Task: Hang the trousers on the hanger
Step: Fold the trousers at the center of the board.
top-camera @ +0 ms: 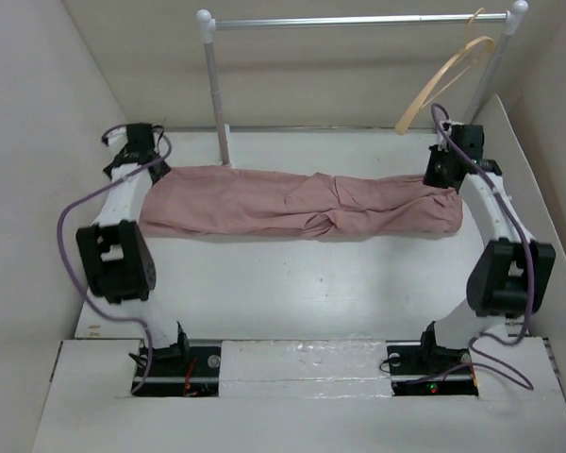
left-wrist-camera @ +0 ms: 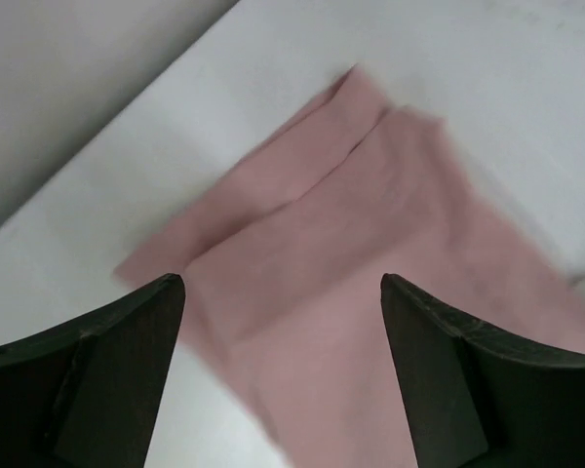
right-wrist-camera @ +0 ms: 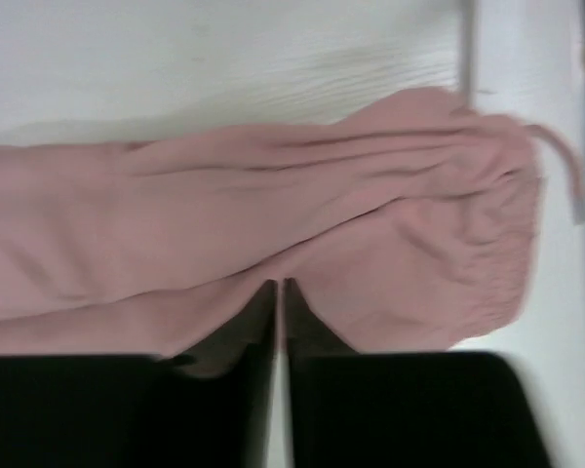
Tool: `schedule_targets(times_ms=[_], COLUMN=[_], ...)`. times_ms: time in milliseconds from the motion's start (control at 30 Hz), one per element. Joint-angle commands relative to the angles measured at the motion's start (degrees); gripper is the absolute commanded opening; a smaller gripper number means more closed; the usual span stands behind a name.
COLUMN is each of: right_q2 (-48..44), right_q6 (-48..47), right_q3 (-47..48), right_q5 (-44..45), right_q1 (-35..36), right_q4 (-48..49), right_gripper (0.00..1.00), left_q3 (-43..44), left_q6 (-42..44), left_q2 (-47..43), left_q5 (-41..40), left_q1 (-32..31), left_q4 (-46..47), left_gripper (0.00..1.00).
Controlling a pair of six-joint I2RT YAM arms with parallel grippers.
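Boxed in by plain beige walls (top-camera: 47, 85) at nine, twelve and three o'clock. Down onto a white bench (top-camera: 302, 283), evenly lit. Up at twelve o'clock, spanned by a silver-and-white clothes rail (top-camera: 358, 20) along the far edge.

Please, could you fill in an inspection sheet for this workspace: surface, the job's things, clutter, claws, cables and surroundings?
Surface: white table, pale and smooth.
Job's things: the trousers lie wrinkled across the table, waist end to the right. The hanger hangs tilted on the metal rail at the far right, with nothing on it.
Clutter: nothing seen.
Claws: left claw is open above the leg ends. Right claw is shut at the waist end; it pinches no fabric.
Cables: purple cables loop along both arms.
Surroundings: pale walls on three sides.
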Motion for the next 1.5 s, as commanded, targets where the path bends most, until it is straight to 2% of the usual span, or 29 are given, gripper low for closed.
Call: schedule_targets(times_ms=[0,33,67,167,267,300,333,400,433,500,633,733,800,833,967,1033,1133,1167,1200,1233,1300,1333,1467], right_q2=[-13.1,-15.4,-17.1,-21.8,-23.4,-24.5,-25.2,-26.3,-26.4,-24.7,-20.9,-20.0,-19.3,-18.3,-10.6,-5.9,-0.3,0.8,1.6,1.9,2.1,1.6,-4.7], right_q6=[5.4,6.5,7.3,8.0,4.5,3.3,3.3,4.3,4.9,6.8,9.9,13.1,15.5,16.5,21.2,23.7,26.9,27.3,28.1,28.2,26.5,25.6,19.8], right_q3=[-11.4,-19.0,-22.3,-30.7,-33.9,-35.8,-35.8,-40.1,-41.5,-44.7,-45.3,-44.3,-44.4,-44.6,-43.6,-42.4,-39.9,-38.9,-38.2,-37.8,-35.9,-35.5,-37.9], right_q5=[-7.3,-10.2,-12.0,-16.2,-16.2,-16.1,-16.1,-16.9,-19.7,-27.1,-29.8,-28.6,-24.7,-24.7,-24.3,-21.8,-21.2,-22.1,-22.5,-22.0,-20.9,-20.7,-17.8], right_q1=[4.7,5.6,6.6,11.5,14.7,14.8,14.8,12.6,7.7,3.0,-3.8,-9.0,-12.1,-13.4,-17.3,-17.3,-16.7,-16.1,-16.1,-15.5,-15.5,-15.5,-18.2], right_q4=[12.8,14.6,16.3,19.2,15.1,13.3,13.3,14.7,15.6,18.9,22.6,24.4,26.5,27.6,34.8,36.9,39.1,40.2,41.9,42.1,40.0,38.0,30.6], right_gripper=[0.0,0.0,0.0,0.0,0.35,0.71,0.71,0.93,0.95,1.0,1.0,1.0,1.0,1.0,1.0,0.99,0.93,0.88,0.75,0.55,0.04,0.0,0.0], left_q3=[-18.2,-22.2,-28.9,-34.3,-34.5,-35.2,-35.2,-36.8,-37.4,-39.6,-41.1,-39.6,-38.3,-38.3,-37.6,-37.1,-36.2,-35.2,-34.4,-33.8,-31.6,-31.1,-30.9], left_q6=[-6.0,-7.5,-7.8,-8.3,-8.6,-9.0,-9.0,-9.8,-10.0,-10.6,-11.3,-11.8,-13.0,-13.0,-13.4,-13.3,-12.9,-12.8,-12.7,-12.7,-12.2,-11.4,-9.8], left_q2=[-18.2,-20.1,-21.8,-24.2,-22.1,-21.4,-21.4,-20.7,-20.5,-20.5,-18.0,-14.0,-11.4,-10.7,-9.2,-8.9,-7.8,-7.2,-6.2,-5.8,-5.3,-5.6,-9.7], left_q5=[11.9,17.4,19.7,24.1,26.0,28.4,28.5,30.3,32.7,34.9,37.2,36.7,35.4,34.5,32.2,31.0,29.7,29.4,29.1,28.2,25.2,22.6,16.3], left_q1=[8.0,10.1,14.2,17.5,17.5,17.5,17.5,17.5,17.5,17.5,17.5,17.5,17.5,17.5,17.5,17.5,17.5,17.5,17.5,17.5,17.5,17.5,17.5], left_q4=[5.0,6.8,9.5,11.5,11.7,13.1,13.2,15.5,16.8,20.5,24.4,23.7,22.9,22.9,22.7,22.6,22.2,21.4,20.6,20.0,17.2,16.3,12.8], left_gripper=[0.76,0.76,0.76,0.77,0.79,0.81,0.82,0.86,0.88,0.93,0.93,0.87,0.76,0.76,0.6,0.53,0.32,0.14,0.04,0.0,0.0,0.0,0.0])
